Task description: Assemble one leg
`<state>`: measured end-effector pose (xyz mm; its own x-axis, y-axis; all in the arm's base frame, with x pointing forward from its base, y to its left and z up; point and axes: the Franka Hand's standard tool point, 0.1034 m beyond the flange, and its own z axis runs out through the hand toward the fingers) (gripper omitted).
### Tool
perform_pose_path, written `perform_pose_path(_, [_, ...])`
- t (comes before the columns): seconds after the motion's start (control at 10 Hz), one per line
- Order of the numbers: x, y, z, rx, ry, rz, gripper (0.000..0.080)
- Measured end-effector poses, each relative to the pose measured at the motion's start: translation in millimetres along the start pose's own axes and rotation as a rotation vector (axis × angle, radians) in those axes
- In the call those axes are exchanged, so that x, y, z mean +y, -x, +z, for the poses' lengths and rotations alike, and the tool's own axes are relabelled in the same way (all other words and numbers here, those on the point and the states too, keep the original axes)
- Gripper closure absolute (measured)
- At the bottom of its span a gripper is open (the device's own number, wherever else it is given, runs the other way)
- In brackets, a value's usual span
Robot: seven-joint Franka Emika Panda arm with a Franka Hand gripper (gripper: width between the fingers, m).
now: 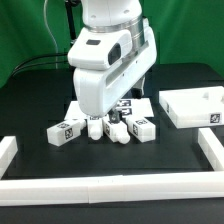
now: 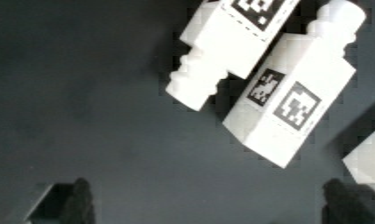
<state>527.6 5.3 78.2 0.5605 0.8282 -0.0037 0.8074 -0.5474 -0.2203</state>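
Several white legs with black-and-white tags lie in a row on the black table in the exterior view: one (image 1: 63, 131) at the exterior view's left, two (image 1: 95, 128) (image 1: 117, 130) in the middle and one (image 1: 140, 127) to the right. The arm's white hand (image 1: 100, 75) hangs just above and behind the middle ones, and its dark fingers show there. In the wrist view my gripper (image 2: 210, 200) is open and empty, with two dark fingertips (image 2: 68, 200) wide apart over bare table. Two legs (image 2: 228, 50) (image 2: 290, 100) lie side by side ahead of the jaws, not between them.
The large flat white panel (image 1: 195, 105) lies at the exterior view's right. A low white frame (image 1: 110, 185) borders the table's front and sides. A flat white tagged piece (image 1: 128, 102) shows behind the legs. Another white part (image 2: 370, 160) cuts the wrist view's edge.
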Motion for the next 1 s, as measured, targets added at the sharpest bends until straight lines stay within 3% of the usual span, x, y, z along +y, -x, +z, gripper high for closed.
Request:
perform_pose_path(0.7, [0.2,0.2,0.0,-0.001,0.001,-0.001,0.0150])
perform_pose_path(0.8, [-5.1,-1.7,-5.4,-0.024,-0.017,0.081,0.0150])
perform_pose_path(0.9, [-16.5,-12.3,-29.5,-0.078,-0.033,0.187,0.0150])
perform_pose_path(1.0, [-25.0,-24.9,-36.0,-0.073,-0.015,0.219,0.0150])
